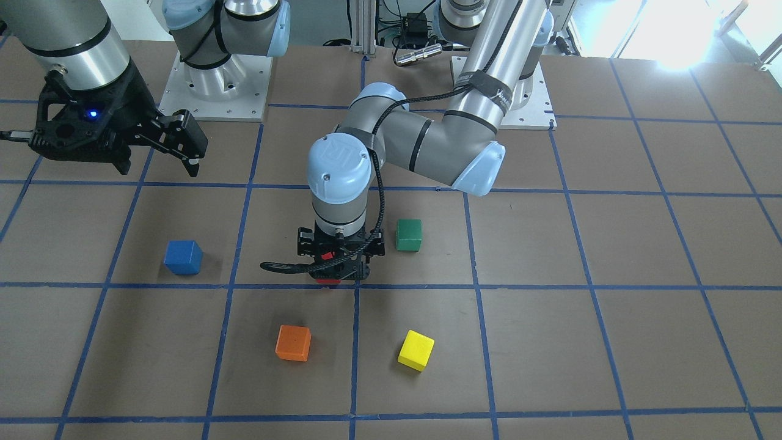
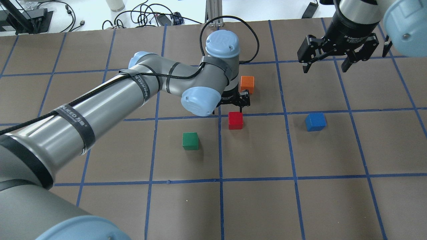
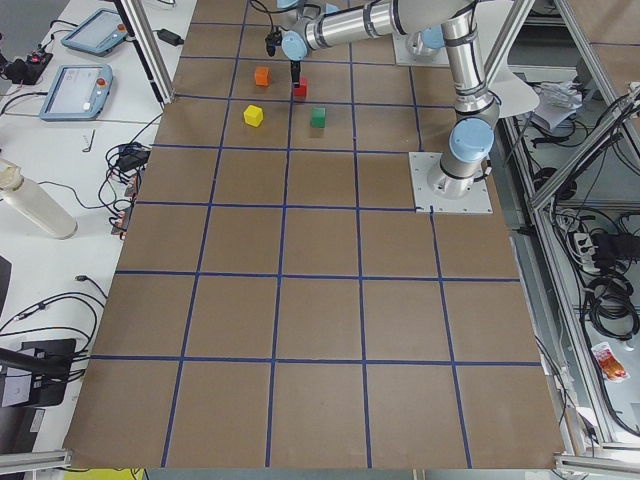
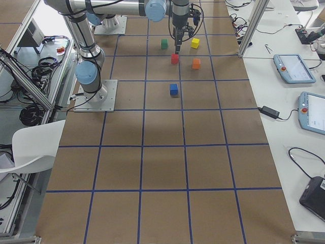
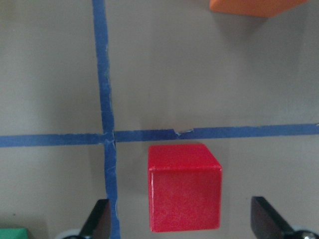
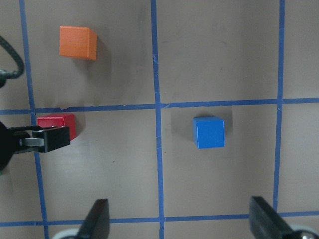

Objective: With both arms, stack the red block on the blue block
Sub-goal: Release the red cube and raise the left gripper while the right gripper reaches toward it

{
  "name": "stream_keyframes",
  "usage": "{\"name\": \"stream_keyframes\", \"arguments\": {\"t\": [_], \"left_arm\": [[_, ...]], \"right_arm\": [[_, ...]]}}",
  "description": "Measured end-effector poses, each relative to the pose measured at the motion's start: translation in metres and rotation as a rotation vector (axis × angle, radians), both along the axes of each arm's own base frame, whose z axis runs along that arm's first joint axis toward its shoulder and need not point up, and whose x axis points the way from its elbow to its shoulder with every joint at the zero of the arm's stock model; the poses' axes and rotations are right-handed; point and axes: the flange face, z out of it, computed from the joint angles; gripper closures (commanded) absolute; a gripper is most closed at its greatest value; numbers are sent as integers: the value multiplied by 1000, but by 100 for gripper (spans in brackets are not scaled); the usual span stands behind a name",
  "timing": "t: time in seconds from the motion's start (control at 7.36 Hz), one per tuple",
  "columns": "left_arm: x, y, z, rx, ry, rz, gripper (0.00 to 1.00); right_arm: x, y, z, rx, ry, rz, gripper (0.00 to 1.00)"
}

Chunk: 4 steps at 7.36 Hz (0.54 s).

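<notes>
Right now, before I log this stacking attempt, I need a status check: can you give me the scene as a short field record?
red block: on the table, not stacked
blue block: on the table, top bare
left gripper: open, over red block, not touching it
right gripper: open, raised, holding nothing
other cubes: orange cube, green cube, yellow cube

We see the red block on the brown table, just nearside of a blue tape line. The left gripper hangs just beyond the red block, mostly hidden under its own wrist. The orange block lies beyond the red block, the green block to its near left, and the blue block well to its right. Far right and beyond the red block, the right gripper hangs with fingers spread, holding nothing.
</notes>
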Motion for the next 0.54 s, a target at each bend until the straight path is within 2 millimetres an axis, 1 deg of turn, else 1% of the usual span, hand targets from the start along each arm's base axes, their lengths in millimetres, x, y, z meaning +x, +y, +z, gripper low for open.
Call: {"name": "stream_keyframes", "arguments": {"t": [0.14,0.27,0.41,0.54], "left_arm": [[47,-19,26,-9,-5,44,0],[99,-32,54,-9,-4,64,0],[150,-35,86,2,-4,63,0],[190,-29,121,4,0,68,0]], "right_arm": [[7,1,-3,5,-8,-10,0],[24,3,-11,19,-12,-23,0],[52,5,-28,32,-12,-35,0],[86,6,-53,33,-11,-52,0]]}}
